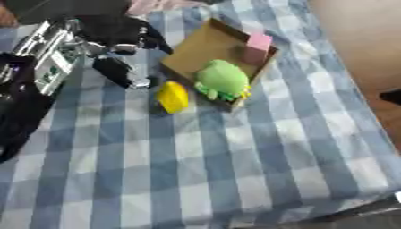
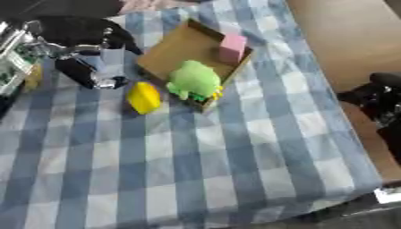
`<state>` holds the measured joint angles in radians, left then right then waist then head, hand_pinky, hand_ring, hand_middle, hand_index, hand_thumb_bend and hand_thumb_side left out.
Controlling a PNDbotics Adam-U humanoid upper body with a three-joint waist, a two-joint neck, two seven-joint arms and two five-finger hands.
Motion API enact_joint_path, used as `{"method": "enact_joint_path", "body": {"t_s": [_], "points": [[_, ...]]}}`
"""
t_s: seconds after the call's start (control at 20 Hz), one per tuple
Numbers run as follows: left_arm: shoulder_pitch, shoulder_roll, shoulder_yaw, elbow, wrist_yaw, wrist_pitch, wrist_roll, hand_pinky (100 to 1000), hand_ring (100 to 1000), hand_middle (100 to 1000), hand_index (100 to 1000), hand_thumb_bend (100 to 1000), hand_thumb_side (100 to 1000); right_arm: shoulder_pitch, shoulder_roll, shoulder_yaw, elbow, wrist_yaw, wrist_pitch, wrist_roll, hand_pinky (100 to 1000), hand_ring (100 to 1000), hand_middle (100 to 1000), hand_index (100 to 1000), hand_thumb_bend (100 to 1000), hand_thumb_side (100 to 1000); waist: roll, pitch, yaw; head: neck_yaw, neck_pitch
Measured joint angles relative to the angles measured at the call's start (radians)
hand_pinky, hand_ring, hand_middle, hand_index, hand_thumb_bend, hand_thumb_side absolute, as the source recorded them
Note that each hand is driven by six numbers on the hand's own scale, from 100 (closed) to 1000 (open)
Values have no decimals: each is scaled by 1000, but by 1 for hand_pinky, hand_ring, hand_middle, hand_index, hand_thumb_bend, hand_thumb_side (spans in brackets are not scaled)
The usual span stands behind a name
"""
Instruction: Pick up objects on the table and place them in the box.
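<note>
A brown cardboard box [image 1: 205, 44] lies open on the checked cloth at the upper middle. Inside it, a green plush toy [image 1: 222, 80] lies at the near end and a pink block [image 1: 258, 44] stands at the far right wall. A yellow object [image 1: 173, 96] rests on the cloth just left of the box's near corner. My left hand [image 1: 119, 70] hangs a little left of and above the yellow object, its fingers [image 1: 139, 82] stretched right toward the box, holding nothing. My right hand [image 2: 381, 102] shows as a dark shape off the table's right edge.
The blue and white checked tablecloth [image 1: 235, 161] covers the table. My left arm [image 1: 47, 58], silver and black, fills the upper left. The table's right edge [image 2: 356, 134] borders a brown floor. Something pink lies at the far edge [image 1: 153, 5].
</note>
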<state>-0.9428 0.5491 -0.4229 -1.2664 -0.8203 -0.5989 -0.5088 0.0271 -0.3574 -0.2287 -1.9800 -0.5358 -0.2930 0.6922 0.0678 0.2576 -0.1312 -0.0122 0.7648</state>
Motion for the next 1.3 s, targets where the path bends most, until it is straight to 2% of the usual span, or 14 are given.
{"method": "enact_joint_path", "body": {"t_s": [0.15,0.6,0.8,0.95,1.15,1.3], "points": [[8,15,-6,-18,41,25,-25,949,900,800,943,239,643,0,0,0,0,0,0,0,903,803,730,898,100,528,0,0,-4,-3,0],[3,15,-11,-6,168,116,-116,930,871,768,914,197,690,-1,0,-1,0,0,5,1,904,803,730,898,100,528,1,1,-9,-2,0],[-5,14,-11,14,227,158,-159,932,871,772,918,211,685,-2,0,-2,0,0,5,1,904,803,729,898,100,528,1,5,-11,1,0],[-6,14,-11,18,246,179,-179,942,883,793,933,253,608,-5,1,-4,0,1,5,1,904,802,727,897,100,527,1,8,-12,-2,0],[-2,25,-20,-13,239,185,-185,952,899,812,934,398,420,-6,2,-5,0,5,7,-1,905,801,727,897,100,527,1,13,-12,-24,0],[3,41,-35,-40,208,181,-181,953,899,808,931,407,414,-9,2,-5,0,6,8,-2,905,801,726,896,100,527,2,14,-11,-34,0]]}}
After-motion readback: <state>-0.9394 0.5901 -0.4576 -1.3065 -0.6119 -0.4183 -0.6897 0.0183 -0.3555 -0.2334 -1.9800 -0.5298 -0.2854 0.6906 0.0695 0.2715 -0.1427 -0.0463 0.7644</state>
